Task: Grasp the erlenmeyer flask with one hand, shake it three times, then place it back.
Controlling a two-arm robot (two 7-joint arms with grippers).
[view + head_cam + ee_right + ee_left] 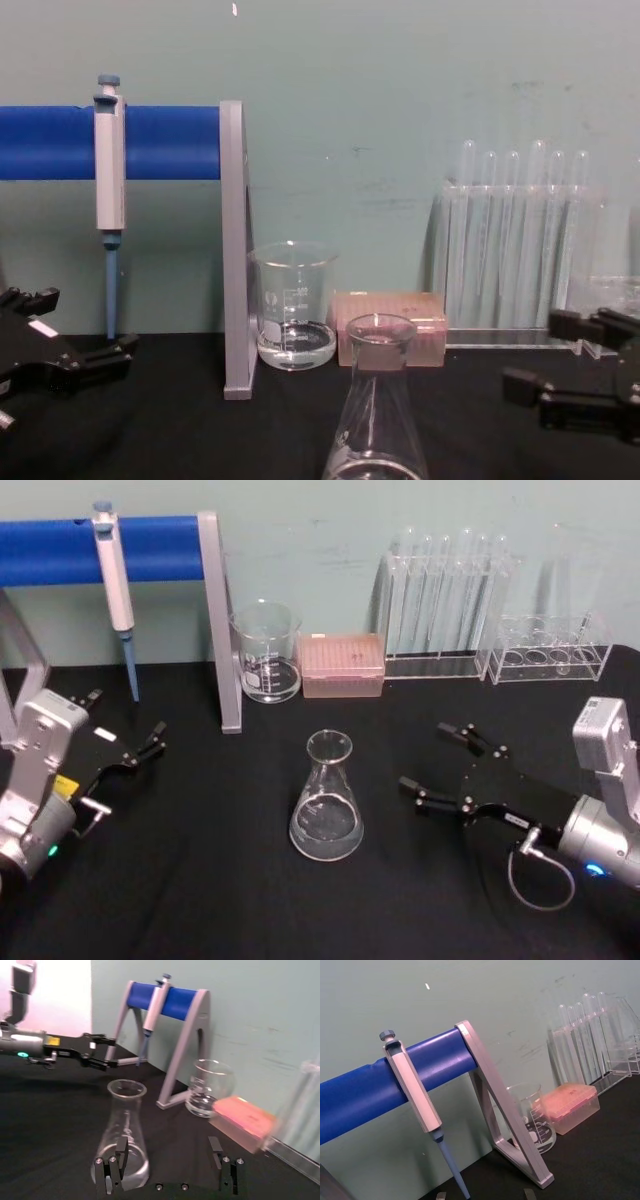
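Head view: the erlenmeyer flask [326,805] stands upright on the black table [200,890] between the left gripper [141,748] and the right gripper [425,757]. Both grippers' jaws are spread open and empty. White print on the beaker [267,658] is unreadable.

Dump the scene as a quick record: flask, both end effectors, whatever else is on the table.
flask: upright, centre front of the black table, not held
right end effector: open, right of the flask, pointed at it, not touching
left end effector: open, far left, away from the flask
beaker: behind the flask, beside the stand leg
pink box: right of the beaker
test tubes: upright in a clear rack, back right
pipette: hanging on the stand, back left
task state: grasp not yet made
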